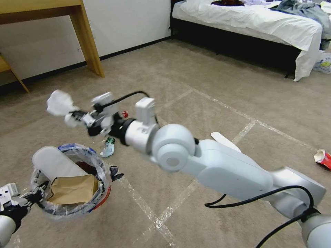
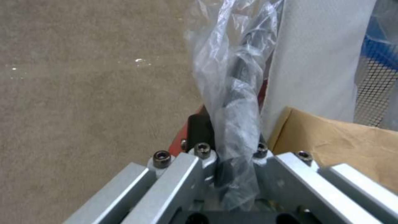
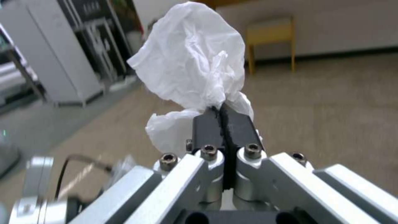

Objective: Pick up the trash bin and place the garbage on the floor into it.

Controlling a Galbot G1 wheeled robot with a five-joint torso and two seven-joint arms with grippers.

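Beige carpet: the floor [image 1: 213, 86], crossed by whitish tape lines, runs far to a wooden table leg [image 1: 88, 41] at the left and a white bed [image 1: 262, 20] at the right.
Loose litter: a bluish bottle [image 1: 108, 148] lies just beyond the bin; a red crushed paper cup sits near the right edge; a small red object [image 1: 125, 113] lies farther off, behind the right arm.
Right arm: it stretches from the near right across the middle toward the far left, crossing over a white flat slipper [image 1: 226, 141] and hiding part of it.
Right gripper [image 1: 70, 115]: held above the floor, beyond the bin, its fingers [image 3: 238, 124] pressed together on a crumpled tissue [image 3: 195, 62].
Left gripper [image 1: 32, 198]: at the near left, clamped on the rim and bag of the trash bin [image 1: 100, 168].
Bin contents: a brown paper bag [image 1: 72, 189] and a white flat piece [image 1: 51, 162], probably another slipper.
Hard to make out: the left arm is cut off at the near-left corner.
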